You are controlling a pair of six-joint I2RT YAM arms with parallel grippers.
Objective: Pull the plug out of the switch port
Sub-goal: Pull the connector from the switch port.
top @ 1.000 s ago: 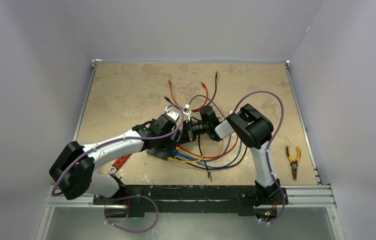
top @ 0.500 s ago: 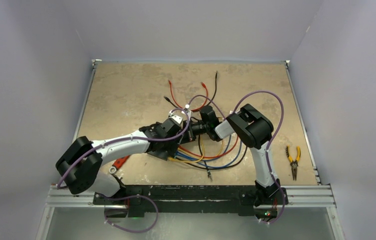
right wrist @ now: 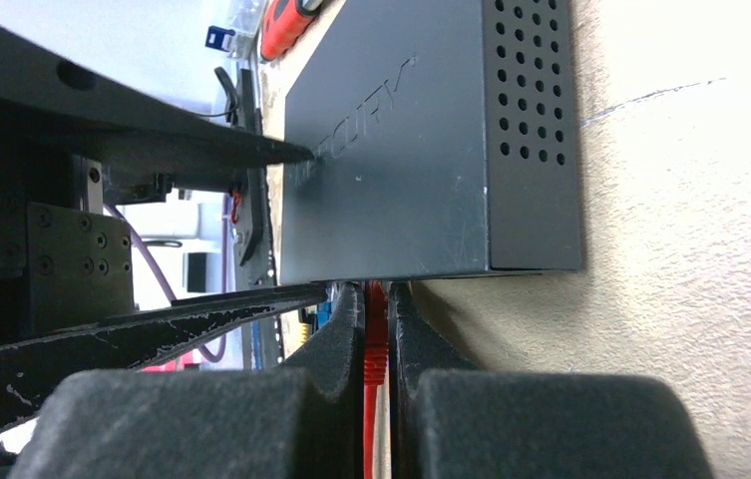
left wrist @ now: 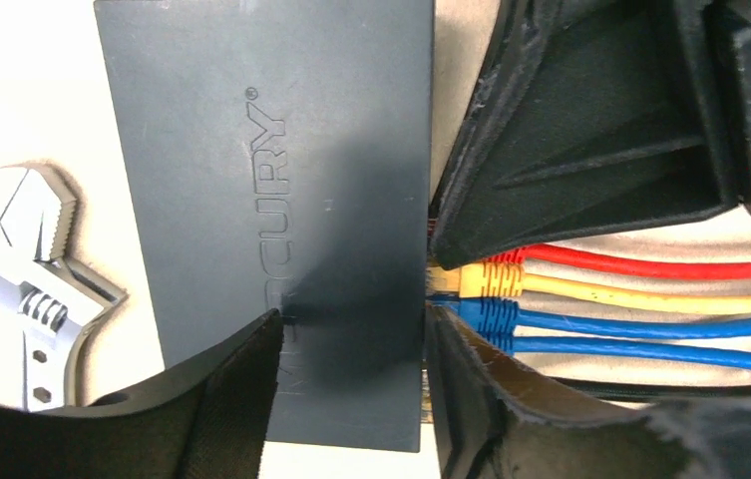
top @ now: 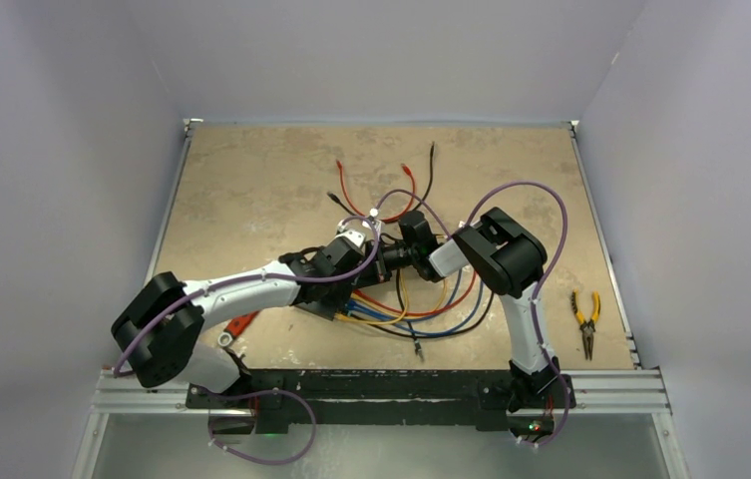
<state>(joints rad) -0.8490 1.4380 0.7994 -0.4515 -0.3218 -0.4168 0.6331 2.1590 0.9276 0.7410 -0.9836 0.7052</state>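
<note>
The switch (left wrist: pixel 281 180) is a flat matte black box lying on the tan table, mostly hidden under my left wrist in the top view. Red, yellow and blue cables (top: pixel 431 309) fan out from its port edge. My right gripper (right wrist: pixel 376 299) is shut on the red plug (right wrist: pixel 376 344), right at the port edge. My left gripper (left wrist: pixel 351 329) stands over the switch with its jaws apart. One finger (left wrist: pixel 221 399) lies over the top face and the other finger (left wrist: pixel 471 389) sits by the yellow plug (left wrist: pixel 486 279) and blue plugs (left wrist: pixel 481 317).
An adjustable wrench (left wrist: pixel 42 289) lies just beside the switch. Its red handle shows in the top view. Yellow-handled pliers (top: pixel 584 321) rest near the right edge. Loose red and black jumper wires (top: pixel 406 180) lie behind the grippers.
My left arm has shifted only slightly over the switch, and its jaws have narrowed. The right arm has held still, shut on the red plug.
</note>
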